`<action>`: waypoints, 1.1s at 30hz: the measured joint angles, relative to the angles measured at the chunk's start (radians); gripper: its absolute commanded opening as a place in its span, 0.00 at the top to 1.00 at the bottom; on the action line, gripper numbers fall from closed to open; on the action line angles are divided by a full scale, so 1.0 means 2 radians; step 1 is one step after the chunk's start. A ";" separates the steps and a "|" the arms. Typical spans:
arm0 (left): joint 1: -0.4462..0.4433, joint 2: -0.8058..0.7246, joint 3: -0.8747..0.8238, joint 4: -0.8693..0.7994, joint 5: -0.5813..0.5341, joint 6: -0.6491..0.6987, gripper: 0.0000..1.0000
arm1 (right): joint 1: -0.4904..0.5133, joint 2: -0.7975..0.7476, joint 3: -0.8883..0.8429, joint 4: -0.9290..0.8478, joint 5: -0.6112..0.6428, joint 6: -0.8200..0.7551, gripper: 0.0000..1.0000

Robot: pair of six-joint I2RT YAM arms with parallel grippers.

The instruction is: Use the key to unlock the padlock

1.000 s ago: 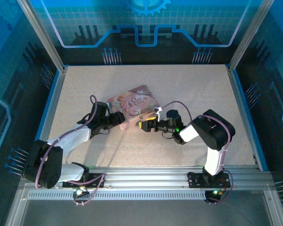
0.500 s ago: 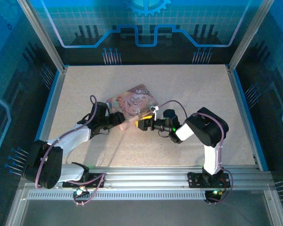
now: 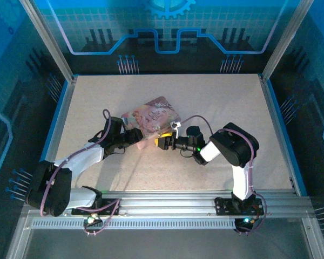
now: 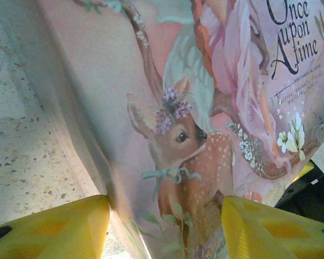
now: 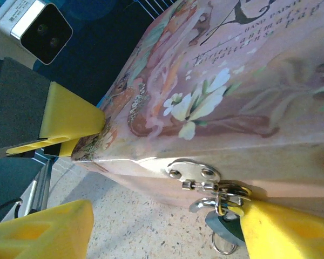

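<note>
The pink tin (image 3: 154, 114) lies mid-table, and a silver hasp (image 5: 197, 172) is on its front side. The tiny dark padlock (image 5: 222, 225) hangs from that hasp with a thin wire ring (image 5: 222, 249) under it. I cannot make out the key itself. My right gripper (image 5: 167, 216) is open at the tin's front side (image 3: 163, 141), and its right finger (image 5: 286, 232) touches the padlock. My left gripper (image 4: 164, 216) is shut on the tin's near left corner (image 3: 139, 138), with one yellow finger (image 5: 70, 121) pressed on that corner.
The speckled table (image 3: 216, 102) is walled by aluminium rails and blue panels (image 3: 275, 113). Both arms meet at the tin near the table's middle. Bare tabletop lies behind the tin and to the right.
My right gripper has slid left, closer to the tin's front side, and its jaws have narrowed a little. The left gripper and the tin have barely moved.
</note>
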 measured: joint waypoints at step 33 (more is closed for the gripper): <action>-0.002 0.000 0.000 -0.001 -0.002 -0.007 0.42 | 0.005 0.006 -0.025 0.022 -0.001 -0.054 0.58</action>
